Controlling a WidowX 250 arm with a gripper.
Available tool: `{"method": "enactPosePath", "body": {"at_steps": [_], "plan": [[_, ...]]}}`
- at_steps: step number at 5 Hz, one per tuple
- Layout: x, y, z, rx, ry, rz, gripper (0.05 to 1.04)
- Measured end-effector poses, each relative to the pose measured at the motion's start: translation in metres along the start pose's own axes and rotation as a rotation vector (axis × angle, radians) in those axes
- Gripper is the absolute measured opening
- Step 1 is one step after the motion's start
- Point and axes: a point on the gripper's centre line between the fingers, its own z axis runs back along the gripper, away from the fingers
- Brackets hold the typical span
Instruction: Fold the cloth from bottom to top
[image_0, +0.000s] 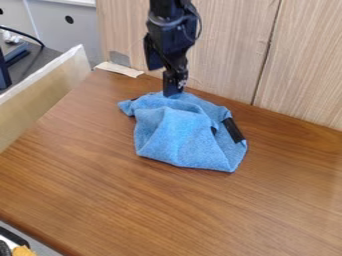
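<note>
Evidently brown wooden table (133, 205), pale panelled wall (230, 45).

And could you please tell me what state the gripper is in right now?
Gripper: down at the far side of the blue cloth; open or closed cannot be told.

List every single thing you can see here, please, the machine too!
Cloth: one, blue, crumpled on the table
Strip: one, black, at the cloth's right side
Table: one, brown, beneath the cloth
Wall panels: two visible, pale wood, behind the table
Tape-like piece: one, cream, table's far left corner
Low board: one, beige, along the left
Orange item: one, bottom left corner, unclear
Robot arm: one, black, from top edge down to the cloth
</note>
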Motion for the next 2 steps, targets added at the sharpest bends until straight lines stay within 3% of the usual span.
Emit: {"method": "enactPosePath", "body": {"at_steps": [1, 2], "plan": [[-0.0054, -0.0044, 0.0173, 0.039, -0.013, 0.008, 0.999], [-0.0050, -0.0044, 0.0184, 0.041, -0.015, 0.012, 0.999]]}}
